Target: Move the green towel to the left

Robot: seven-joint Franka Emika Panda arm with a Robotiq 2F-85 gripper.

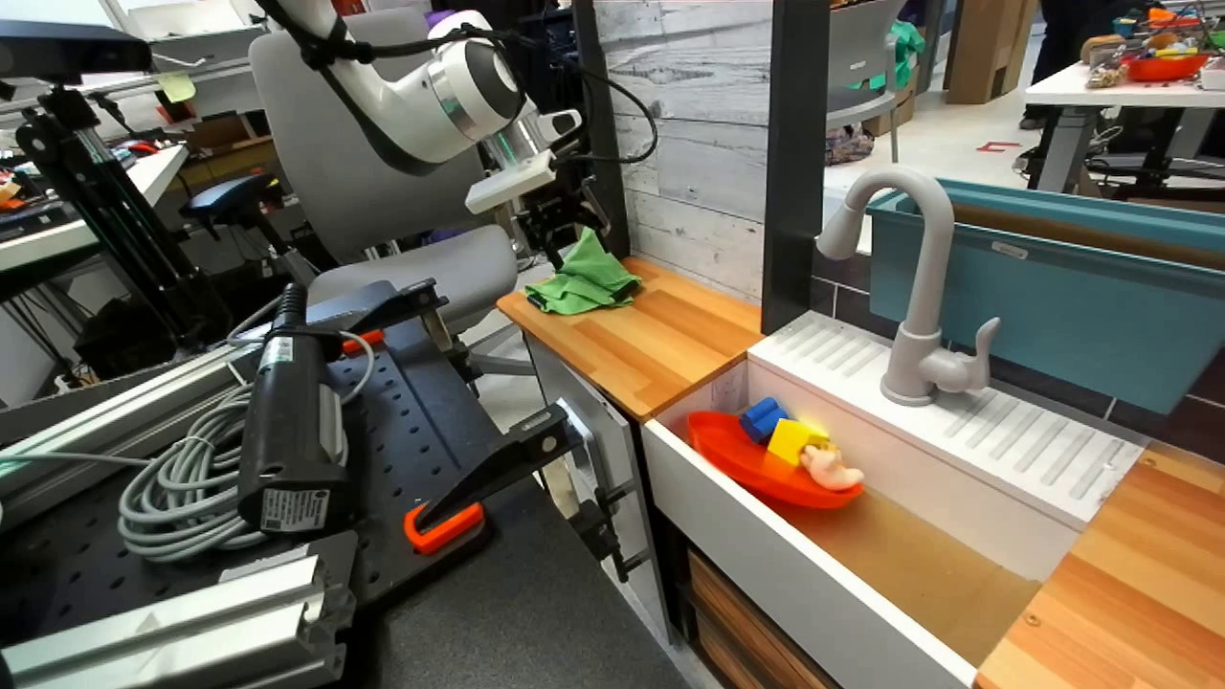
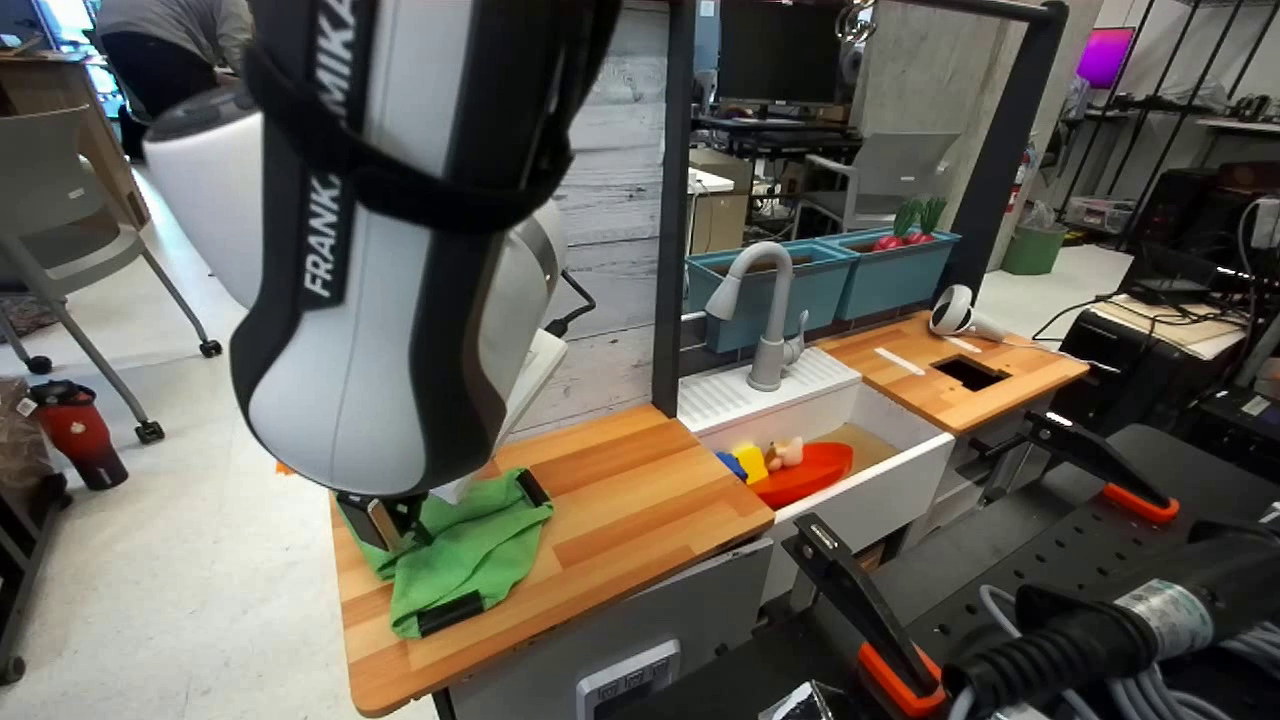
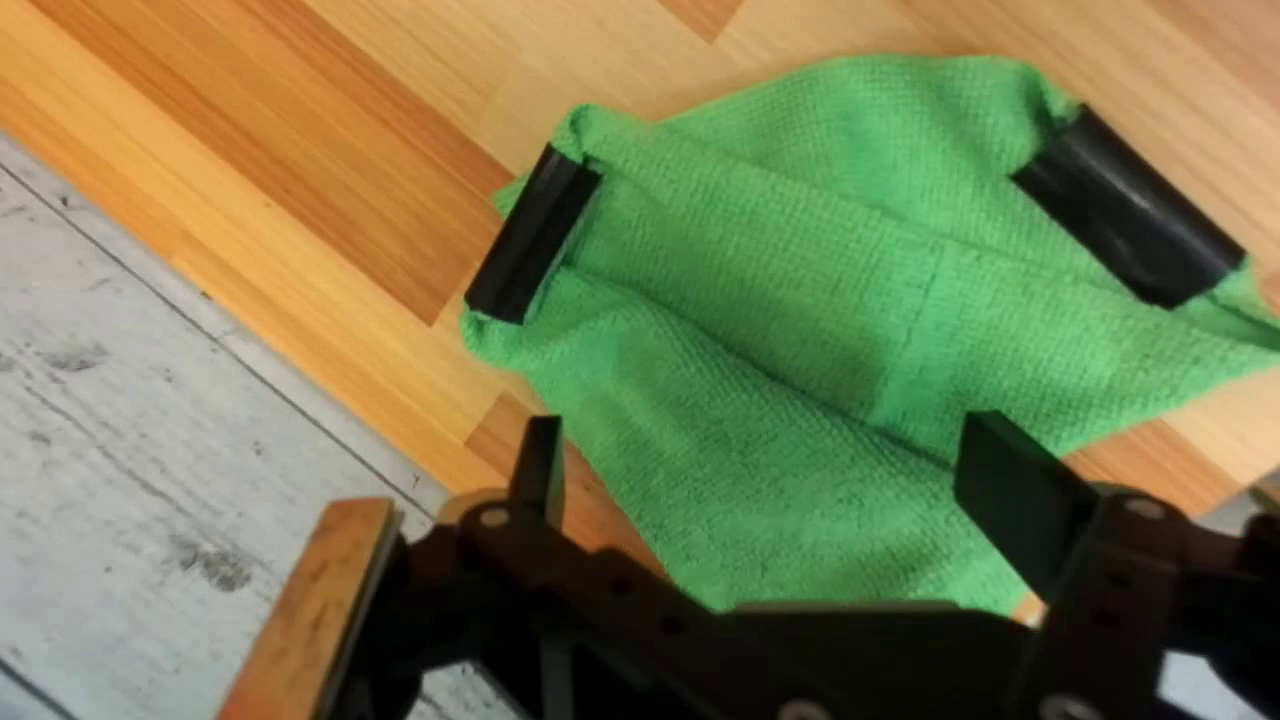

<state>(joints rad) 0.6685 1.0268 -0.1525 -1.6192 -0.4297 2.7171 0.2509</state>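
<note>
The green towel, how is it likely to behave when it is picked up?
Probably floppy: the green towel lies in loose folds and should sag when lifted. It looks unlikely to roll, being crumpled on the wooden counter. The black strips might stiffen its edges slightly.

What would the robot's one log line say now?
green towel: rumpled on wooden counter | end effector: open, at towel | contact: unclear | red dish: in sink

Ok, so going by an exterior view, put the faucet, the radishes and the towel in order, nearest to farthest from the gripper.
1. Towel: on the counter, right at the gripper.
2. Faucet: at the back of the sink.
3. Radishes: in the farther planter, beyond the faucet.
</note>
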